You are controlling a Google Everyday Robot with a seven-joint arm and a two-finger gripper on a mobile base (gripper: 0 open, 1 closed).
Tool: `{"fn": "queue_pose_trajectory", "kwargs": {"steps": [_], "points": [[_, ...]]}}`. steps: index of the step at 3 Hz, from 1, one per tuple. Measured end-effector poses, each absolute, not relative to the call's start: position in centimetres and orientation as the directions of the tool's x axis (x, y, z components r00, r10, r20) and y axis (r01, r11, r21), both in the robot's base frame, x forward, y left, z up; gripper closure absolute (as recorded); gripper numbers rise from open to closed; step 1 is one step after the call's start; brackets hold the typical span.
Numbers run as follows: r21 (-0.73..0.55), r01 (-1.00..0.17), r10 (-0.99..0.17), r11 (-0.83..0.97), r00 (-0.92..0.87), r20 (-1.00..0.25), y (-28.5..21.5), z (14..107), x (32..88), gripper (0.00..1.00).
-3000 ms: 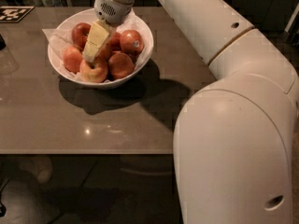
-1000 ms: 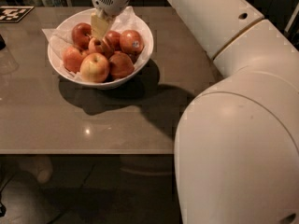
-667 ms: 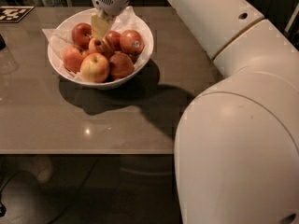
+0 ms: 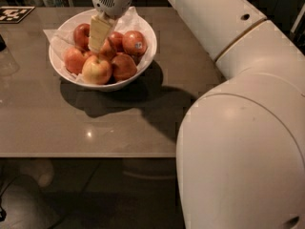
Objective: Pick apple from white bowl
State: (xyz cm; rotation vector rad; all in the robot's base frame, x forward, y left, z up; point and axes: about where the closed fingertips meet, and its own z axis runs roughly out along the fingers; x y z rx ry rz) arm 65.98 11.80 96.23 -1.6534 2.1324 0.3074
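Dimly lit from overhead, warm cast. Small glare on table (image 4: 47, 123) at 8 o'clock; shadows thrown toward 5 o'clock from white bowl (image 4: 149, 51) and gripper (image 4: 96, 48) at 11 o'clock.

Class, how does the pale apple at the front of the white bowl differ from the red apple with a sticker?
The front apple is yellowish with an orange blush; the stickered apple is deeper red. The front apple lies by the near rim, the stickered apple at the back right. Both lie in the white bowl, where the gripper hangs among the apples.
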Motion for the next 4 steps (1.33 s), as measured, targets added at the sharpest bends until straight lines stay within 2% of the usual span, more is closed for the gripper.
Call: {"fn": "queue_pose_trajectory", "kwargs": {"steps": [1, 4], "points": [[-0.082, -0.960, -0.867, 0.267, -0.202, -0.456, 11.8, 96.2, 66.0, 0.00], [-0.041, -0.933, -0.835, 0.358, -0.300, -0.462, 12.5, 95.5, 67.5, 0.00]]}}
